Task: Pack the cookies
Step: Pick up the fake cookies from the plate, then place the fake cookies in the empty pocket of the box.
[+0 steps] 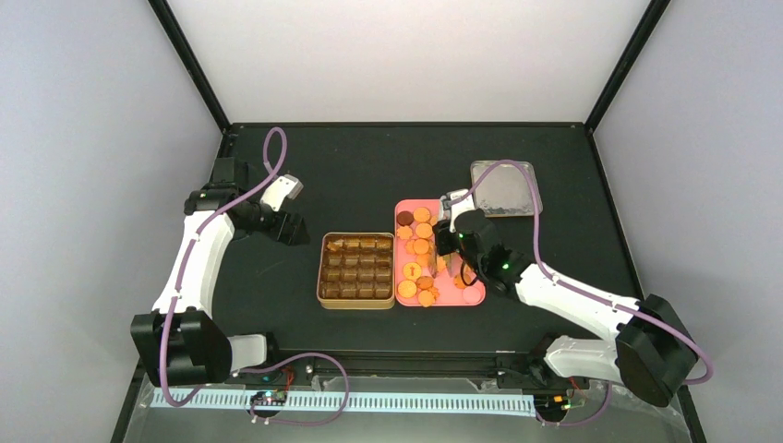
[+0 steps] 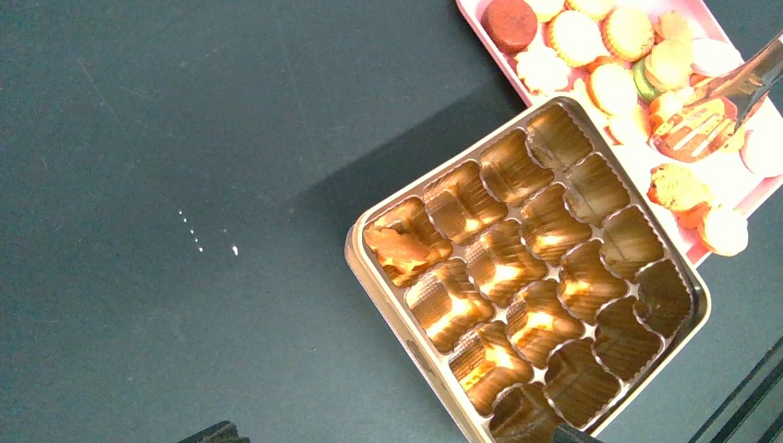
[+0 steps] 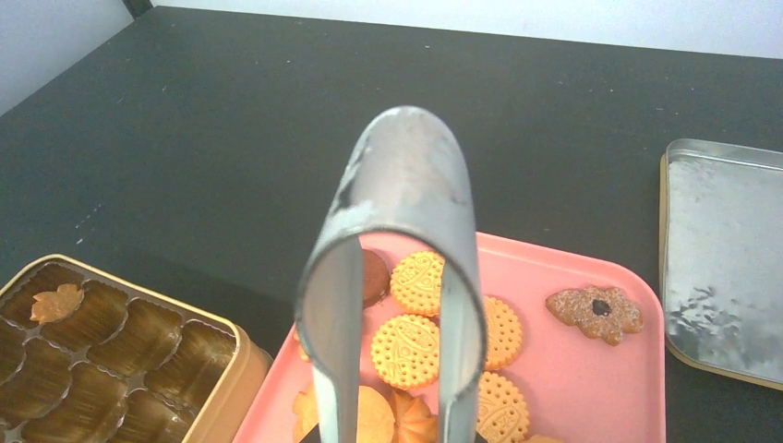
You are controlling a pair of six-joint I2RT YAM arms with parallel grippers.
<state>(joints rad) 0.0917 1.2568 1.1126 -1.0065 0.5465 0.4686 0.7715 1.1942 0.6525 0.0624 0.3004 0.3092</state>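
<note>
tongs (image 3: 406,175) in half-closed right tool (image 1: 451,243), over cookies (image 3: 406,351)

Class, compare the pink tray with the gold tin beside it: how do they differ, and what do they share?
The pink tray is shallow and undivided; the gold tin has higher walls and brown compartments. The tray carries many cookies; the tin shows a single leaf-shaped cookie, in a corner compartment. Both are rectangular and lie side by side on the black table.
</note>
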